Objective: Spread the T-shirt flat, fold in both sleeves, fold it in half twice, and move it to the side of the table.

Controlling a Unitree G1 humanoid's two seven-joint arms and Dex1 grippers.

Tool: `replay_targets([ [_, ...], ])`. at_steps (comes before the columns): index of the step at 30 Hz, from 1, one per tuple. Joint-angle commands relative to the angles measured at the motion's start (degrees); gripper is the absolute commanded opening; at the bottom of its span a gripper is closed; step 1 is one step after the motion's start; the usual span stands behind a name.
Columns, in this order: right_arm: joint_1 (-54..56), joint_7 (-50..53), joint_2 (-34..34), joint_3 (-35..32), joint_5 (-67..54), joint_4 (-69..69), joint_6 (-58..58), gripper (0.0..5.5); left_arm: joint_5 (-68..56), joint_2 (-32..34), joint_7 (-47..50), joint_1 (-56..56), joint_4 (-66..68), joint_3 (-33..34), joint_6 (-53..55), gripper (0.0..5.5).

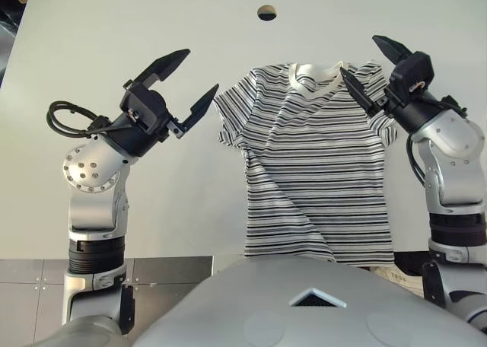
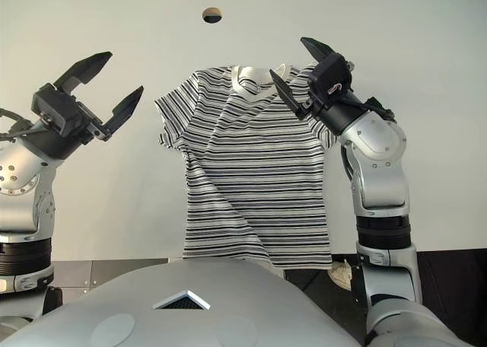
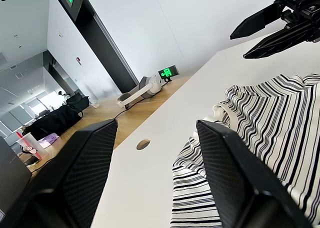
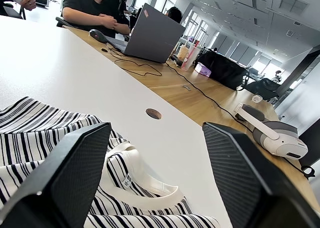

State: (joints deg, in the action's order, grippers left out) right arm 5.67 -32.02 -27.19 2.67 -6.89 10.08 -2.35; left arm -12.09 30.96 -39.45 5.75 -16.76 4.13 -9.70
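A black-and-white striped T-shirt (image 1: 312, 164) with a white collar (image 1: 316, 77) lies face up on the white table (image 1: 114, 42), hem hanging over the near edge. Its left sleeve (image 1: 228, 122) is bunched; the right sleeve sits under my right arm. My left gripper (image 1: 190, 79) hovers open just left of the left sleeve, holding nothing. My right gripper (image 1: 370, 65) is open above the right shoulder, near the collar, also empty. In the left wrist view the shirt (image 3: 270, 138) lies beyond my fingers (image 3: 235, 173). The right wrist view shows the collar (image 4: 140, 185) between my fingers (image 4: 65, 173).
A round cable hole (image 1: 266, 12) sits in the table beyond the collar. Bare table stretches to the left (image 1: 76, 210) and far side. Beyond the table are a laptop (image 4: 150, 35), cables and a headset (image 4: 275, 133) on a wooden desk.
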Motion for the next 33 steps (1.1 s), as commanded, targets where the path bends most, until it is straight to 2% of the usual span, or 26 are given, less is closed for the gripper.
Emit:
replay_targets([
  [1,0.11,-0.36,-0.03,0.03,0.44,0.35,0.71,3.39,1.12,0.68,-0.29,-0.99,0.12,-0.54,-0.52,2.91],
  [33,0.46,-0.57,0.07,0.79,1.38,-0.53,1.37,3.39,5.30,0.87,-0.25,-3.34,3.60,-3.41,-2.57,2.91],
])
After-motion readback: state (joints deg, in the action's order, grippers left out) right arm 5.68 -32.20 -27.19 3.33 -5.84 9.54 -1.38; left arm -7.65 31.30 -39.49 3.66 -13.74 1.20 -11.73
